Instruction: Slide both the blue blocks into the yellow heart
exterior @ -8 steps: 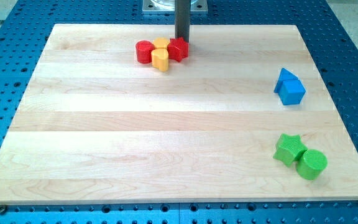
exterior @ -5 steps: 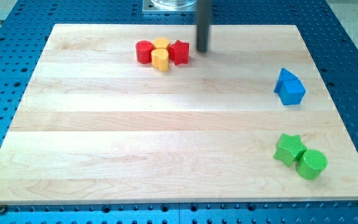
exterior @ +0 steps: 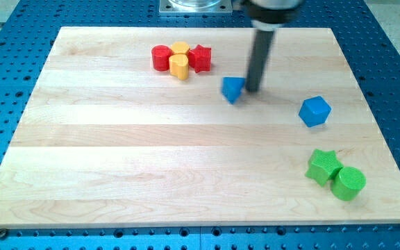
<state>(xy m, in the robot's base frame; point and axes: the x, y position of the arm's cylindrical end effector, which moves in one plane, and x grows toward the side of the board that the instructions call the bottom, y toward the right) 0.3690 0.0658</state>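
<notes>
My rod came down near-vertical from the view's top, mount housing cut off at the frame edge. My tip sat on the wooden board, touching or just beside the right side of the small blue block; I couldn't tell whether there was real contact. No fingers on this rig, just the bare rod, so nothing to be apart, together or clamped.

Landmark: the yellow heart, near the board's top edge.
- Small blue block: to the right of the heart and slightly lower, well apart from it. Its shape was blurred; I couldn't call it.
- Blue cube-like block: further right and lower again, well apart from the heart and from the small blue block.
- Yellow block: touching the heart on its upper side, shape unclear.
- Red cylinder: touching the heart's left.
- Red star-like block: touching the heart's right.
- Green star and green cylinder: far lower right of the heart, touching each other.

My tip was right of and below the heart, between the two blue blocks.
</notes>
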